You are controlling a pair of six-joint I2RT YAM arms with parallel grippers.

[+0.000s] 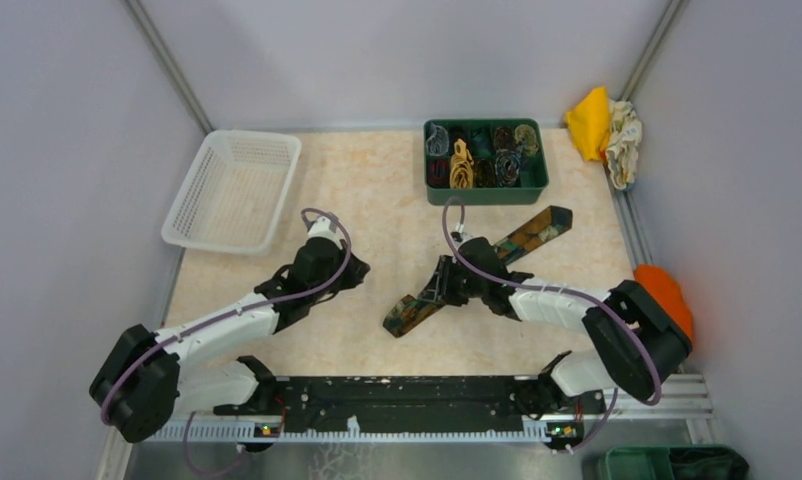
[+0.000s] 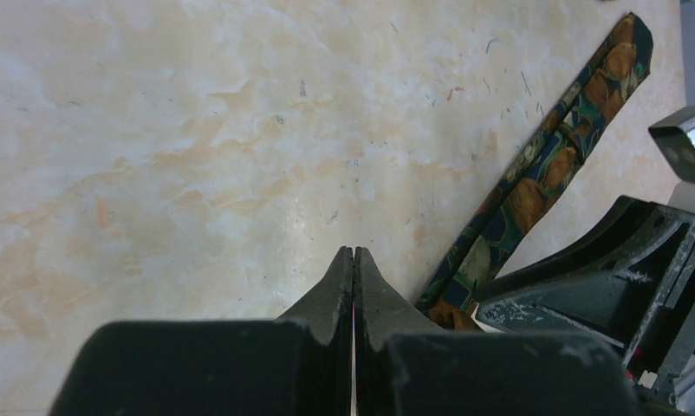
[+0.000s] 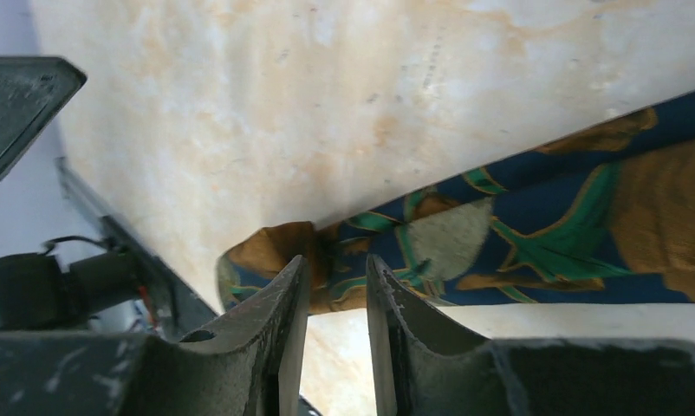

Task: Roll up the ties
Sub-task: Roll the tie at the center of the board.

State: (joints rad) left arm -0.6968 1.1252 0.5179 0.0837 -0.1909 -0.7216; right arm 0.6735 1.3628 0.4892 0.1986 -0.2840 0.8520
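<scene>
A dark tie [image 1: 532, 232] with orange-gold and teal blotches lies flat and diagonal on the marbled table, from near centre up toward the right. My right gripper [image 1: 439, 285] hovers over its lower narrow part. In the right wrist view the jaws [image 3: 337, 260] stand a little apart with nothing between them, and the tie's end [image 3: 543, 234] lies just past the tips. My left gripper [image 1: 355, 268] is shut and empty over bare table left of the tie. In the left wrist view its jaws [image 2: 353, 251] are pressed together, with the tie [image 2: 543, 165] to their right.
A green bin [image 1: 485, 192] at the back holds several rolled ties. A white mesh basket [image 1: 232, 190] stands at the back left. Yellow [image 1: 589, 120] and white [image 1: 625, 130] cloth lumps lie at the back right. An orange cloth [image 1: 667, 295] lies by the right arm.
</scene>
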